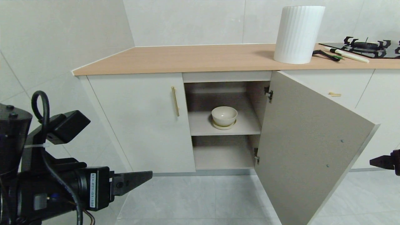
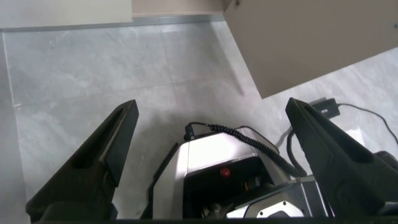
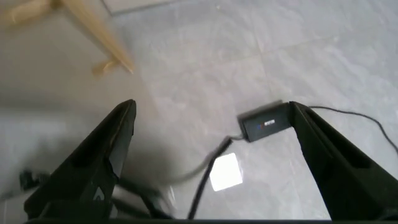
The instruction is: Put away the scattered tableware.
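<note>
A cream bowl (image 1: 224, 115) sits on a small cream plate (image 1: 223, 126) on the middle shelf (image 1: 247, 126) of the open cabinet. The cabinet door (image 1: 306, 140) is swung wide out to the right. My left gripper (image 1: 140, 178) hangs low at the left, well in front of the cabinet and above the floor. In the left wrist view the left gripper (image 2: 211, 107) is open with nothing between its fingers. My right gripper (image 1: 375, 162) is at the far right, beyond the open door. The right wrist view has the right gripper (image 3: 211, 107) open and empty over the floor.
On the wooden counter (image 1: 187, 57) stand a tall white ribbed container (image 1: 298, 34), a black-handled tool (image 1: 325, 55) and a pale-handled utensil (image 1: 348, 55) beside the stove (image 1: 368, 47). The left cabinet door (image 1: 147, 122) is closed. A black adapter (image 3: 266, 122) and cable lie on the floor.
</note>
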Robot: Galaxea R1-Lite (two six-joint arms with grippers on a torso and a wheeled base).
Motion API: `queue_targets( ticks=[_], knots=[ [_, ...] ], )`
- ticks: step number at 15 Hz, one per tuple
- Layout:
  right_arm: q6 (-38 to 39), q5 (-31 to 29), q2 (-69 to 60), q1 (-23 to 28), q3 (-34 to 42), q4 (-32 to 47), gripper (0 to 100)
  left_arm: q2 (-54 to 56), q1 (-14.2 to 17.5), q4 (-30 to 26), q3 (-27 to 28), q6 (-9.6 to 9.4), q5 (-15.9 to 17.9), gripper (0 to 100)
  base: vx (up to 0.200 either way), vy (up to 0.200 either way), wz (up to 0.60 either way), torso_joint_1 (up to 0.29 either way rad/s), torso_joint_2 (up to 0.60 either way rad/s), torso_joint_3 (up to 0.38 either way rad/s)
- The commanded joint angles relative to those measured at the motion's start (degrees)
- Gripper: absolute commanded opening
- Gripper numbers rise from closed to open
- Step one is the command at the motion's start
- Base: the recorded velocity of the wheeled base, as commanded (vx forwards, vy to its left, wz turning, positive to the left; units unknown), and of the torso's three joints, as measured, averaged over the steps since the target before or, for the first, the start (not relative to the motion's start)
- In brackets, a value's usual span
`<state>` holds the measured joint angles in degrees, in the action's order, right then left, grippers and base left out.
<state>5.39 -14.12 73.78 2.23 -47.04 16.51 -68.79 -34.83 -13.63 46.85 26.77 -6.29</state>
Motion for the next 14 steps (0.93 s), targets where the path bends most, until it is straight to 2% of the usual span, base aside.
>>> queue_targets(
  ticks=[1, 5, 9, 14],
  knots=[
    [0.50, 0.14, 4.27, 1.55, 0.11, -2.44, 100, -0.03, 0.02, 0.01, 0.00, 0.04, -0.04, 100, 0.000, 0.000, 0.00, 0.000, 0.00, 0.000],
    [5.33, -0.03, 8.93, 2.25, 1.16, -13.43, 100, -0.03, 0.02, 0.01, 0.00, 0.04, -0.04, 100, 0.000, 0.000, 0.00, 0.000, 0.00, 0.000],
    [8.50, 0.23, 10.86, 1.90, 1.16, -15.80, 100, -0.03, -0.06, 0.01, 0.00, 0.04, -0.04, 100, 0.000, 0.000, 0.00, 0.000, 0.00, 0.000],
    [11.14, 0.41, 11.92, -3.02, 1.87, -15.89, 100, 0.06, 0.02, 0.01, 0.00, 0.04, -0.04, 100, 0.000, 0.000, 0.00, 0.000, 0.00, 0.000]
  ],
)
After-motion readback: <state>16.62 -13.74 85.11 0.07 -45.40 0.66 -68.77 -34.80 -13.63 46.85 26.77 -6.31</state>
